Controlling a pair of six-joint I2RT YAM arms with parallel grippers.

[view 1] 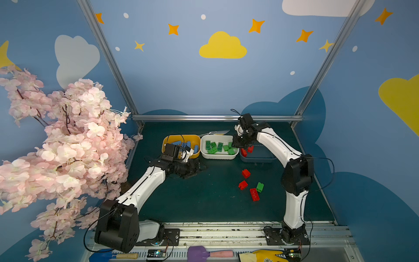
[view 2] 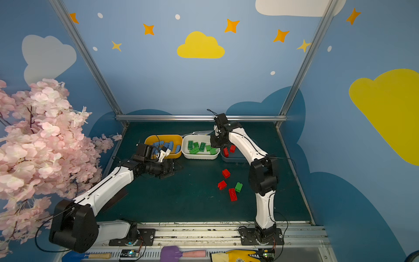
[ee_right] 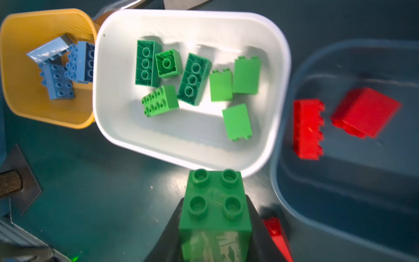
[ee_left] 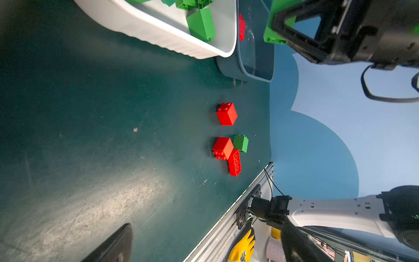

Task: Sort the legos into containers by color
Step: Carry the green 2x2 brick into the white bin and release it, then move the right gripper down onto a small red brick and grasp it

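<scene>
The right gripper [ee_right: 215, 240] pinches a square green four-stud brick [ee_right: 215, 199] near the white tub [ee_right: 181, 129]; the left gripper [view 1: 197, 167] stands spread.

Bright, uneven light — pale glare on the mat [ee_left: 127, 199]; red bricks [ee_right: 308, 129] smear with blur; top views bow at edges.

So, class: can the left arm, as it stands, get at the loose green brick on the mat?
Probably yes: the left pincer is open and empty, with bare mat between it and the green brick, though red bricks crowd it.
</scene>
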